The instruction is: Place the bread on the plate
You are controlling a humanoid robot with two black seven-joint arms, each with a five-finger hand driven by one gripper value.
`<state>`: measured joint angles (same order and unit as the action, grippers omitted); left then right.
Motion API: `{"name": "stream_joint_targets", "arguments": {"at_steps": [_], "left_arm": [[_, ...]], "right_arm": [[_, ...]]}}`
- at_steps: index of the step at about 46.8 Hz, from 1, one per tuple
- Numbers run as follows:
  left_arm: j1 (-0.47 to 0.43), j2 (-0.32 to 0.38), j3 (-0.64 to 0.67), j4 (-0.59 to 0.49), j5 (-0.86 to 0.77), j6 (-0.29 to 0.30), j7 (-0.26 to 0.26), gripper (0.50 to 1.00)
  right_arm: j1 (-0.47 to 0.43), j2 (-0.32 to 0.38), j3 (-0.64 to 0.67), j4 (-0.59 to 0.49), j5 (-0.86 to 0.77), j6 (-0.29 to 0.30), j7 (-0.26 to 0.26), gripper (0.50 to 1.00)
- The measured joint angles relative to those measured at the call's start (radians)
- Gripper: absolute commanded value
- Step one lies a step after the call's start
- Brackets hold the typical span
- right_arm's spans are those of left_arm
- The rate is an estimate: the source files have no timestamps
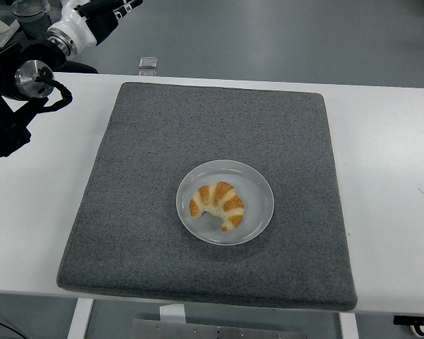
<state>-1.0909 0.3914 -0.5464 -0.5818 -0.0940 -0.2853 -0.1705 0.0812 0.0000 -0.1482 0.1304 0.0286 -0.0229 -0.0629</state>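
The croissant (218,205) lies on the plate (258,185), task apparently done; the left hand's (102,14) fingers cannot be told, far left.

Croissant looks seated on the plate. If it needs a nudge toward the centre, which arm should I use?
Left, probably. The left arm is the only one in view, raised at the far-left corner. The right arm is out of frame. The croissant already lies inside the plate on the grey mat, so a nudge may be unnecessary.
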Motion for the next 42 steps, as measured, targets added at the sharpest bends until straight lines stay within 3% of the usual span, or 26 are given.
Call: {"name": "stream_joint_targets", "arguments": {"at_steps": [10,20,42], "left_arm": [[0.055,-0.029,-0.017,0.013,-0.036,-0.006,-0.003,1.0],[0.133,-0.054,-0.162,0.016,-0.035,-0.011,-0.008,1.0],[0.169,-0.132,-0.175,0.085,-0.035,-0.028,-0.034,1.0]], "right_arm": [[0.0,0.0,-0.002,0.001,-0.002,0.006,0.0,0.93],[0.0,0.0,-0.001,0.0,-0.001,-0.002,0.0,0.93],[0.0,0.0,0.001,0.0,-0.001,0.0,0.0,0.93]]}}
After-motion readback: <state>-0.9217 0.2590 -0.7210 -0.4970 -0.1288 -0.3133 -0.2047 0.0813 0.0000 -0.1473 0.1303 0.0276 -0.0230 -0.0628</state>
